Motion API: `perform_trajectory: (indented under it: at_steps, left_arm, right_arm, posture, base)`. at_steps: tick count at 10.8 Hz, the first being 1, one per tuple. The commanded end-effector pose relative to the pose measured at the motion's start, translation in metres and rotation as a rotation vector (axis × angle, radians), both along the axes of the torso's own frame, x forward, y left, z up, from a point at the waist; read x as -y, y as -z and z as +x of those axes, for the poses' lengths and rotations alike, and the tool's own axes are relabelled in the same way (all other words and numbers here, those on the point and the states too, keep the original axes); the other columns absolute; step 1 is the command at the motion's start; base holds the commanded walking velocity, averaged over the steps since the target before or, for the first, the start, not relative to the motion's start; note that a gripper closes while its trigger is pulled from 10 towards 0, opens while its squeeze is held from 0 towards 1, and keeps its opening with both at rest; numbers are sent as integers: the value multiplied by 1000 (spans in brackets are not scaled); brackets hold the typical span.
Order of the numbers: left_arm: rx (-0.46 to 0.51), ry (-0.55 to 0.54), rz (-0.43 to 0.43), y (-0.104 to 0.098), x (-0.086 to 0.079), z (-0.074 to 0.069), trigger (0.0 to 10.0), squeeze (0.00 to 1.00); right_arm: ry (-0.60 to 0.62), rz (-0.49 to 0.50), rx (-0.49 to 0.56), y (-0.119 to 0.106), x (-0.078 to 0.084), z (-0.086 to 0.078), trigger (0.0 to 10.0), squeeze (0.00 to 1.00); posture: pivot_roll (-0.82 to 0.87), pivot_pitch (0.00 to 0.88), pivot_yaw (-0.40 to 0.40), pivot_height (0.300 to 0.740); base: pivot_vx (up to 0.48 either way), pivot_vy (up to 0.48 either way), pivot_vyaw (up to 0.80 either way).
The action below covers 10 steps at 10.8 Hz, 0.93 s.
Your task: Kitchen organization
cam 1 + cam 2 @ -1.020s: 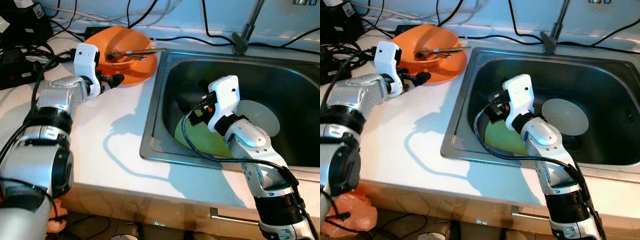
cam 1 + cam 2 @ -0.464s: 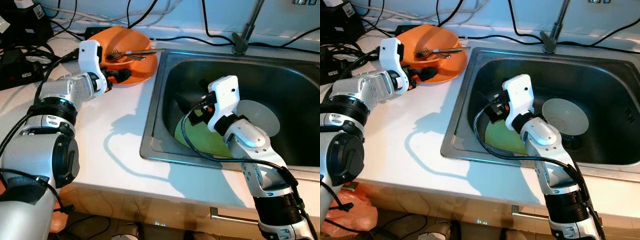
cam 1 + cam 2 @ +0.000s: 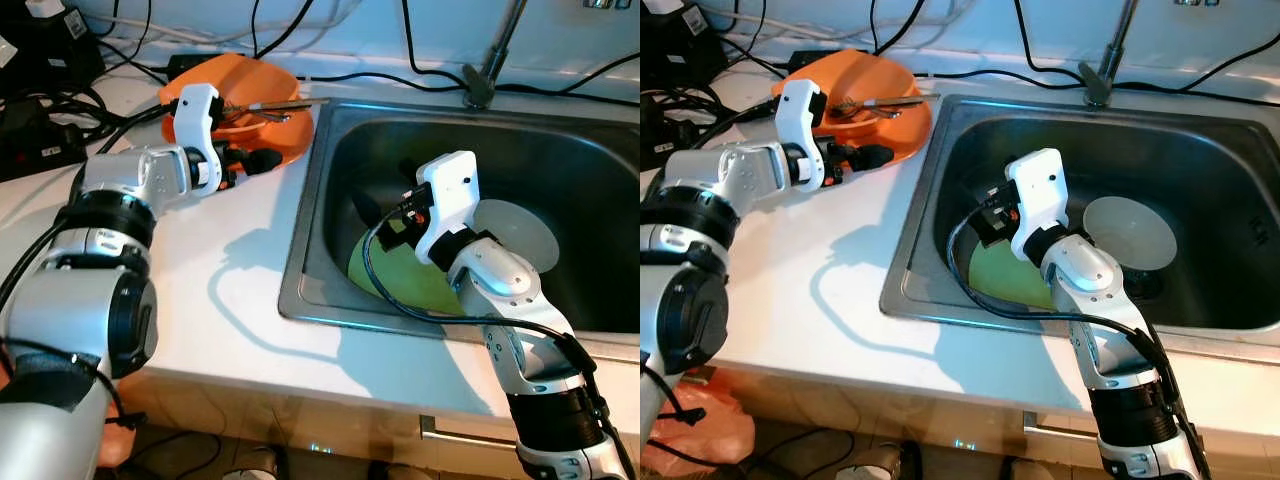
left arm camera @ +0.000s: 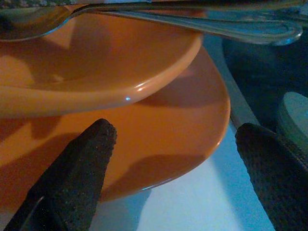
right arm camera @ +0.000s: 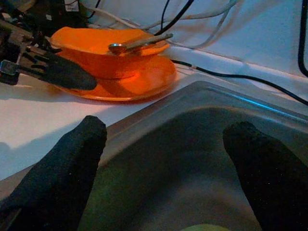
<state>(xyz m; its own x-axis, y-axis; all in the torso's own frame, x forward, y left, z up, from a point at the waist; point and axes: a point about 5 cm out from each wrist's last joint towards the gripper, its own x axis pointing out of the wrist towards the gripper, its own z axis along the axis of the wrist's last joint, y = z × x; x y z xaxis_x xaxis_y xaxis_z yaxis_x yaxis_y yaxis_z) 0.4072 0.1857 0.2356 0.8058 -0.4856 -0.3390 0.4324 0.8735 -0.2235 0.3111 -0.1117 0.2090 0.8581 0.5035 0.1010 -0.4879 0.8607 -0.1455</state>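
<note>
Landmark: stainless steel sink [image 3: 330,130].

Left gripper [image 3: 262,158] advanced along white bench [image 3: 200,270] over last second; now at near rim of flat orange plastic plate [image 4: 192,144], just left of sink. Jaws wide open, empty.

Orange bowl [image 3: 240,85] on plate, metal fork and spoon [image 3: 265,105] across it.

Right gripper [image 5: 163,159] unmoved over sink, above yellow-green plate [image 3: 400,280]; jaws open, empty. White dish [image 3: 515,235] beside it.

Judgement: plate-rim grasp imminent.

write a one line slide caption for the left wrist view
Open left gripper at the rim of an orange plate carrying an orange bowl with cutlery.
</note>
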Motion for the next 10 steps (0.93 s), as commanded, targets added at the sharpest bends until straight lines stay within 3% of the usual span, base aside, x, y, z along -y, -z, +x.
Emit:
perform_trajectory:
  at_steps: [1,6,10]
  left_arm:
    - [-188,-30,23,42,-15,-13,10000,0]
    - [-286,35,23,60,-36,-38,10000,0]
    - [-303,103,32,60,-43,-76,10000,0]
  right_arm:
    - [3,-2,8,-1,2,1,10000,0]
    - [-2,-5,8,0,1,2,10000,0]
    - [-17,-13,19,-1,-3,4,10000,0]
  posture:
    - [51,154,21,740]
    - [72,154,20,740]
    - [98,144,21,740]
  base:
    - [0,0,0]
    - [0,0,0]
    - [0,0,0]
